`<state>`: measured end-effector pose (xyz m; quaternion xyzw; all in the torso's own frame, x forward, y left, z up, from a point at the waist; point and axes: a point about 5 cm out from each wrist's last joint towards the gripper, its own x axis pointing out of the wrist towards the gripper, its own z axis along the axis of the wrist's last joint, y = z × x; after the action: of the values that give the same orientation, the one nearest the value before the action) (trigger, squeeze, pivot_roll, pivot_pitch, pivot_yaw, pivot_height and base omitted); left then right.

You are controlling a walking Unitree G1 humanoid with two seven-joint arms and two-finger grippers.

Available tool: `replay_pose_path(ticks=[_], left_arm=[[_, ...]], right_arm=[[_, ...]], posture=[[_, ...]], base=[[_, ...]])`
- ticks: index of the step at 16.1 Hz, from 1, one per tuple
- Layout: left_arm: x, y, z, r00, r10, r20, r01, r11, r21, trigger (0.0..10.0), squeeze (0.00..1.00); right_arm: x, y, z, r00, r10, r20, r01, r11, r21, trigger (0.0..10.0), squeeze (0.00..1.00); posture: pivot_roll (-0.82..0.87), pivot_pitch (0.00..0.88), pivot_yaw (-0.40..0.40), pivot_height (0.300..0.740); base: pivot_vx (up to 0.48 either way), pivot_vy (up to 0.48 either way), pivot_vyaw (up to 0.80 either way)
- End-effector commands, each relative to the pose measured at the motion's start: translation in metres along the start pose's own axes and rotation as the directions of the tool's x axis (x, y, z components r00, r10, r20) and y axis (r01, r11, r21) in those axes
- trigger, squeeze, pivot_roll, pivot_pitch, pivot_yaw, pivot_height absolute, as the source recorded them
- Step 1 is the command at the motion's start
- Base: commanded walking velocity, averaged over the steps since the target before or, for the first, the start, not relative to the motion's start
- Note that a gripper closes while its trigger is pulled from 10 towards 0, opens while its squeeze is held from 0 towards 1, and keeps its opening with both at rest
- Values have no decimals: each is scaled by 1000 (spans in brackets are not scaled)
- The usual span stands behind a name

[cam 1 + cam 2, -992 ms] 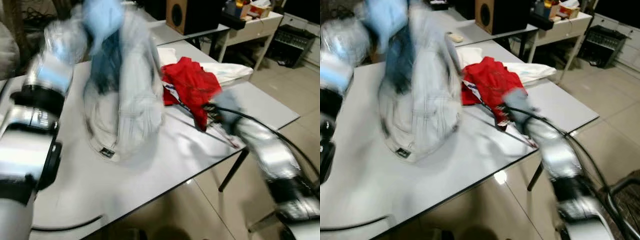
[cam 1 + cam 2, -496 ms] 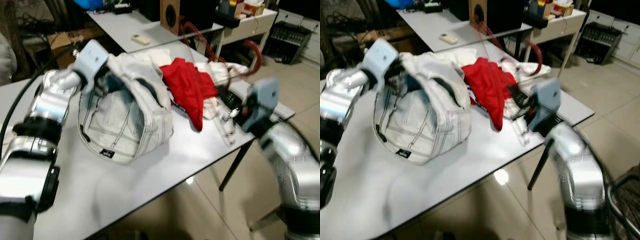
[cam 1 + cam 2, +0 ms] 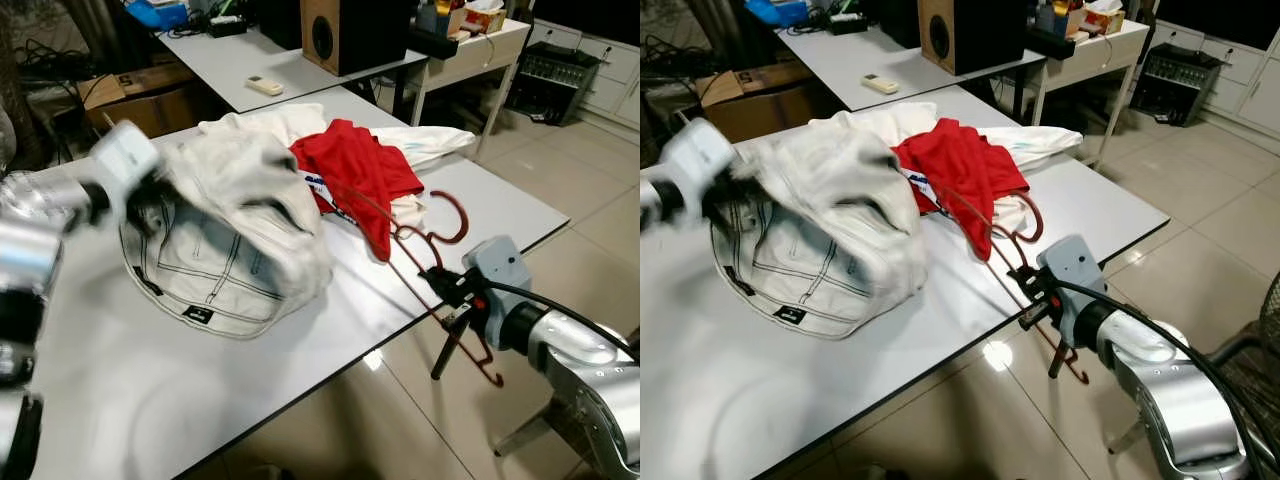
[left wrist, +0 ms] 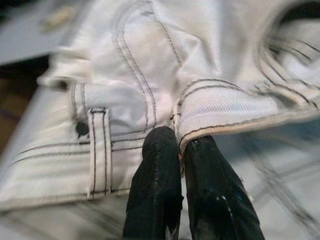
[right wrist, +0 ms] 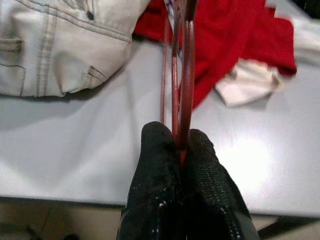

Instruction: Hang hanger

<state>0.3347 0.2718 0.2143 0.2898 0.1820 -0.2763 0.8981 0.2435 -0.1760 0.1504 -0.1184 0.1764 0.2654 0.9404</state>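
A red-brown hanger (image 3: 461,212) sticks out over the front right edge of the white table (image 3: 300,330). My right gripper (image 3: 441,284) is shut on its thin lower rods (image 5: 187,75), with the hook pointing up over the table. A pair of white denim jeans (image 3: 230,230) lies bunched on the table's left half. My left gripper (image 4: 180,150), blurred at the far left, is shut on a seamed edge of those jeans and lifts them a little. A red garment (image 3: 360,165) lies between the jeans and the hanger.
White clothing (image 3: 430,140) lies behind the red garment. Behind is a second table with a remote (image 3: 265,85) and a wooden speaker (image 3: 335,30). A cardboard box (image 3: 130,95) stands at the back left, a white side table (image 3: 480,45) at the back right, tiled floor below.
My right gripper has moved the hanger to the table's front right edge. My left gripper has pulled the jeans leftward and lower. The camera has shifted as well.
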Motion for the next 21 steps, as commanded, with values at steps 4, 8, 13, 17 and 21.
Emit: replay_pose_path(ticks=[4, 8, 13, 17, 21], left_arm=[[-37, -27, -1, 957, -271, -104, 270, 962, -22, 0, 0], [-67, -71, 1, 838, -536, -100, 526, 843, -113, 0, 0], [-9, -104, 54, 882, -304, 360, 419, 856, -302, 0, 0], [18, -49, 66, 942, 167, 291, -23, 897, -441, 0, 0], [20, -29, 67, 935, 257, 244, -120, 878, -463, 0, 0]], right_arm=[[49, 24, 12, 981, 192, -15, -193, 980, -40, 10000, 0], [103, 38, 54, 963, 262, 67, -251, 958, -136, 10000, 0], [129, 32, 130, 874, 100, 475, -100, 995, -23, 10000, 0], [96, -1, 109, 857, 82, 509, -75, 997, -34, 10000, 0], [47, -13, 59, 918, 168, 359, -106, 977, -186, 10000, 0]], posture=[[-49, 0, 59, 727], [-3, 0, 31, 727], [8, 0, 6, 727], [-49, 0, 58, 727], [-88, 0, 103, 727]], base=[[0, 0, 0], [0, 0, 0], [0, 0, 0], [0, 0, 0], [0, 0, 0]])
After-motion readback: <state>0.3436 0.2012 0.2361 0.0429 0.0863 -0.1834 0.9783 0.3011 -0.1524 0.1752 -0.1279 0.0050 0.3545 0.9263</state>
